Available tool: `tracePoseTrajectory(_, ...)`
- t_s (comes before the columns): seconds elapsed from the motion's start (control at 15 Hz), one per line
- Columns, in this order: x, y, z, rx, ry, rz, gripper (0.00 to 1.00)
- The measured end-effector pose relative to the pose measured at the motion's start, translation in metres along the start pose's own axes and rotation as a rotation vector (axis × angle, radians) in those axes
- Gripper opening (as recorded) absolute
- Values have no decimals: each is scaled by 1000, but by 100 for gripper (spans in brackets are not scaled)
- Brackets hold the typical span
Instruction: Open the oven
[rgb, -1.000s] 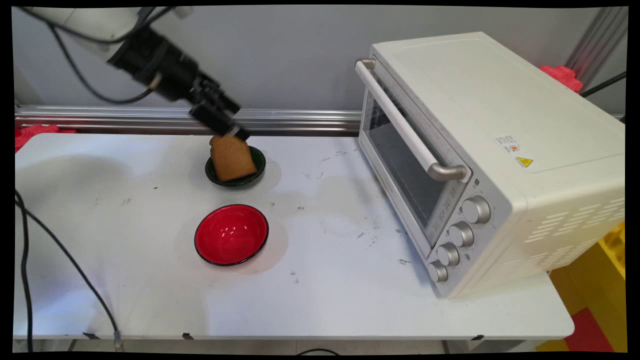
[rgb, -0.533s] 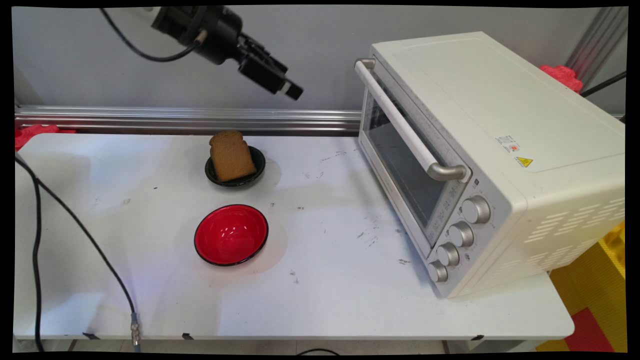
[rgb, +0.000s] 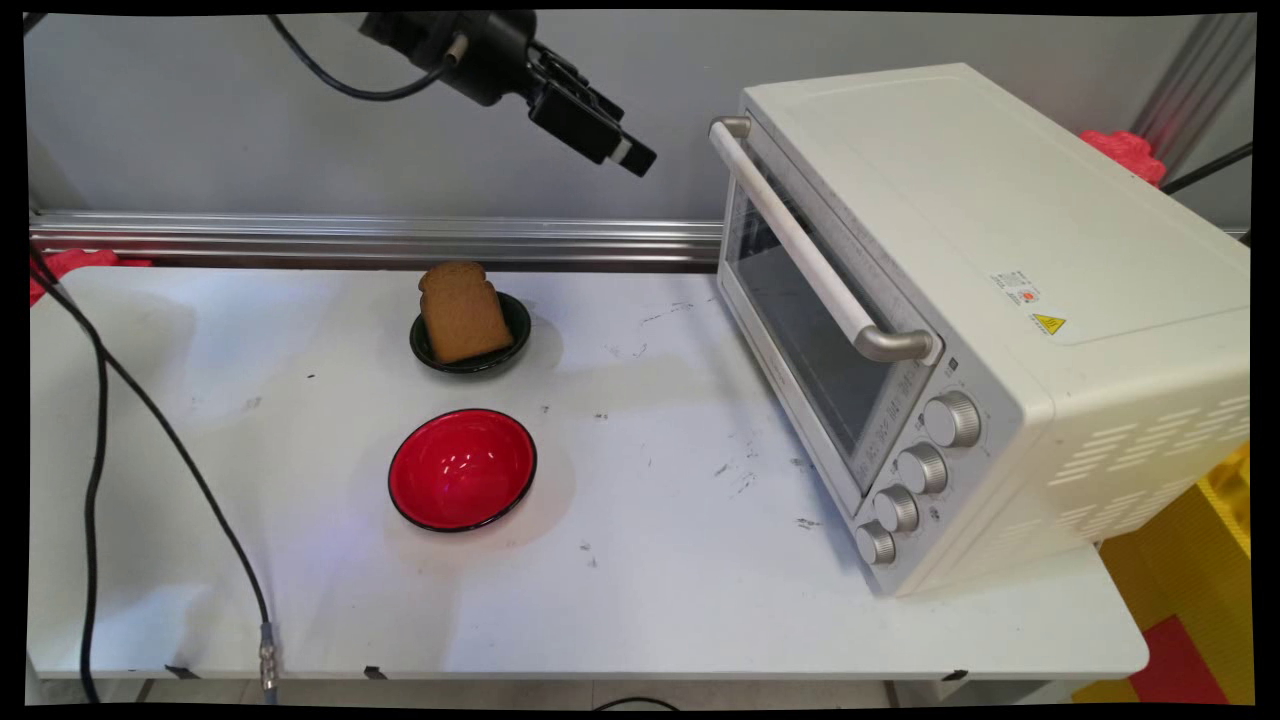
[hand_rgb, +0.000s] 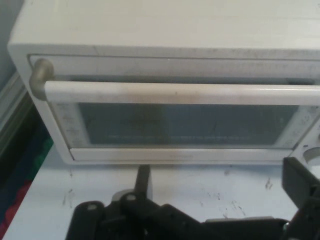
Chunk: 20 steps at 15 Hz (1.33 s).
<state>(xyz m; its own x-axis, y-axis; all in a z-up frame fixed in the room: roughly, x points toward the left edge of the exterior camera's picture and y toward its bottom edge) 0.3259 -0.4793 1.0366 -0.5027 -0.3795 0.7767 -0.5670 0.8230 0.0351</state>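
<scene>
My pincer hangs high above the table's far side, its fingers apart as far as I can make out, holding nothing. It points toward the toaster oven on the right, door shut. Far left below me, a toast slice leans in a dark bowl; a red bowl sits nearer.
</scene>
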Motion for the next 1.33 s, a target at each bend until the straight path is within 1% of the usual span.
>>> tracePoseTrajectory(0.07,2,-1,3,-4,-4,11,100)
tracePoseTrajectory(0.13,3,-1,5,-7,-7,18,0)
tracePoseTrajectory(0.4,7,-4,12,-18,-22,40,0)
tracePoseTrajectory(0.73,14,-7,20,-30,-41,47,0)
tracePoseTrajectory(1.13,38,-8,38,-31,-48,45,0)
tracePoseTrajectory(1.33,59,-4,54,-40,-57,37,0)
